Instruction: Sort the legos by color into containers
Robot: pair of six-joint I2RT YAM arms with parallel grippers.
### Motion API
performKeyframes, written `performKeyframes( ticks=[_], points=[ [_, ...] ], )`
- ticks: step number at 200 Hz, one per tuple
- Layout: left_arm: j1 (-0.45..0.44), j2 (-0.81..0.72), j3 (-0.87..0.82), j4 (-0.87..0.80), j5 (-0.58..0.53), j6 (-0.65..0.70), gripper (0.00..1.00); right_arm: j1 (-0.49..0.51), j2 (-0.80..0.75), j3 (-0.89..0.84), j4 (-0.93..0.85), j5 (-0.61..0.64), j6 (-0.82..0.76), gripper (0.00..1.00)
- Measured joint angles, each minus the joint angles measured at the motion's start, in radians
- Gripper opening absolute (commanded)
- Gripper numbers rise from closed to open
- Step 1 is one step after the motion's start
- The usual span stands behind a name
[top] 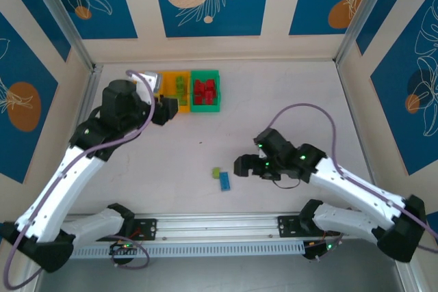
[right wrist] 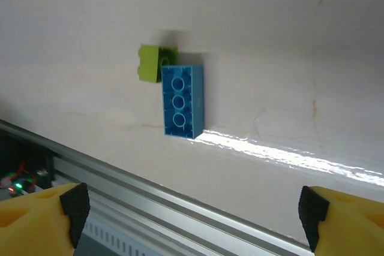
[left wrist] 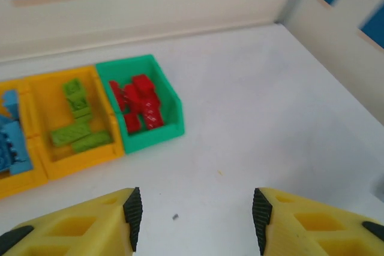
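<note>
Three joined containers stand at the back of the table. The green bin holds red legos. Lime legos lie in the middle orange bin, and blue legos in the left orange bin. My left gripper hovers open just in front of the bins, nothing between its fingers. A blue lego lies studs down on the table, touching a lime lego. My right gripper is open wide, a little to the right of that pair.
An aluminium rail runs along the near table edge, close to the two loose bricks. Beige walls border the table at the back and sides. The left arm covers part of the leftmost bin from above.
</note>
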Motion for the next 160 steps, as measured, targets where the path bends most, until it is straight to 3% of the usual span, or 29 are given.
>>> performKeyframes(
  ticks=[23, 53, 83, 130, 160],
  points=[
    [-0.002, -0.041, -0.003, -0.082, 0.082, 0.101, 0.54, 0.071, 0.136, 0.028, 0.021, 0.031, -0.006, 0.92],
    [-0.002, -0.098, -0.063, -0.124, 0.098, 0.219, 0.56, 0.109, 0.268, 0.095, 0.062, 0.050, -0.029, 0.89],
    [-0.002, -0.162, -0.211, -0.114, 0.023, 0.274, 0.59, 0.129, 0.424, 0.196, 0.097, 0.082, -0.054, 0.76],
    [-0.002, -0.188, -0.271, -0.103, -0.083, 0.310, 0.62, 0.189, 0.698, 0.431, 0.027, 0.176, -0.093, 0.65],
    [-0.002, -0.215, -0.286, -0.096, -0.130, 0.327, 0.62, 0.203, 0.814, 0.499, -0.019, 0.224, -0.097, 0.66]
  ],
)
